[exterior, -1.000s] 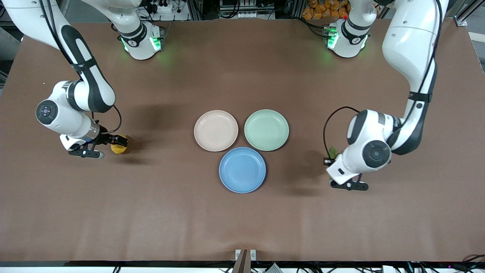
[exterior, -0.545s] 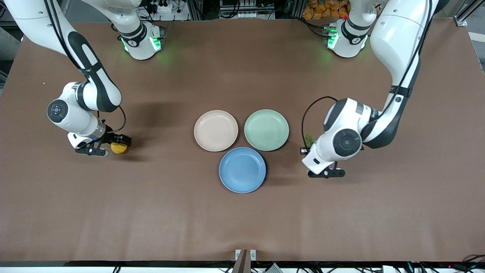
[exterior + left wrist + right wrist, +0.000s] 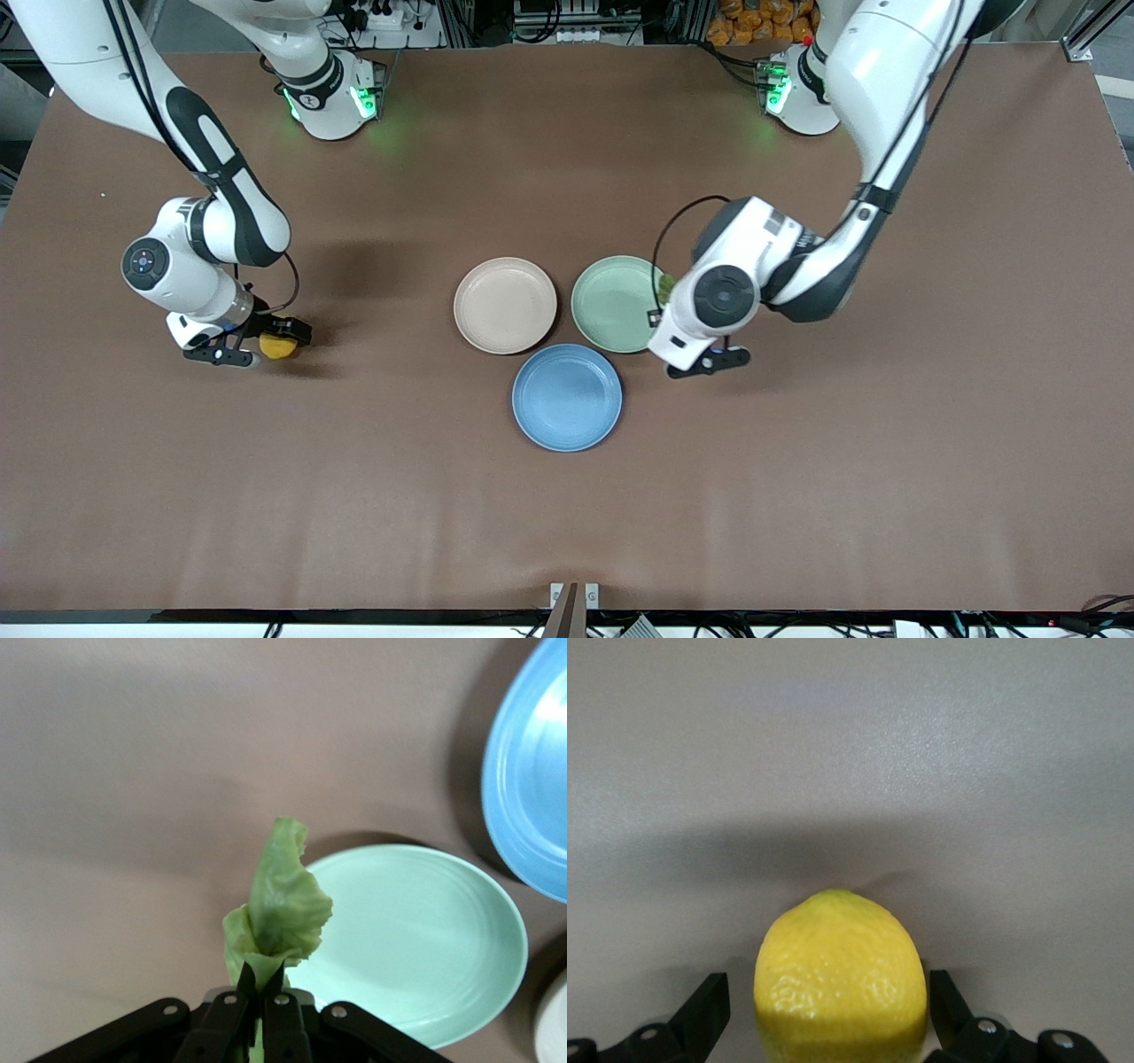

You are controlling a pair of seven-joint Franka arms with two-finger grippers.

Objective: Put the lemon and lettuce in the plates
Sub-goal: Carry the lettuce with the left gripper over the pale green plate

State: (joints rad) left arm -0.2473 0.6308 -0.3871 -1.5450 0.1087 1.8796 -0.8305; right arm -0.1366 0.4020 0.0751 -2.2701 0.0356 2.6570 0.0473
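Note:
The yellow lemon [image 3: 280,347] [image 3: 840,979] lies on the brown table toward the right arm's end. My right gripper [image 3: 282,340] [image 3: 828,1010] is low around it and open, one finger on each side with a small gap. A crinkled green lettuce [image 3: 282,899] [image 3: 663,283] leaf hangs from my left gripper [image 3: 263,979] [image 3: 660,299], which is shut on its stem. It is over the rim of the mint green plate [image 3: 616,306] [image 3: 425,939] on the side toward the left arm's end. The beige-pink plate [image 3: 505,306] beside it holds nothing.
A blue plate [image 3: 567,397] [image 3: 532,788] sits nearer the front camera, touching the gap between the two other plates. The left arm's wrist [image 3: 722,292] hovers beside the mint plate. Bare brown table surrounds the three plates.
My left arm has carried the lettuce from the left arm's end of the table to the mint plate's rim. The right gripper came down around the lemon and stays open.

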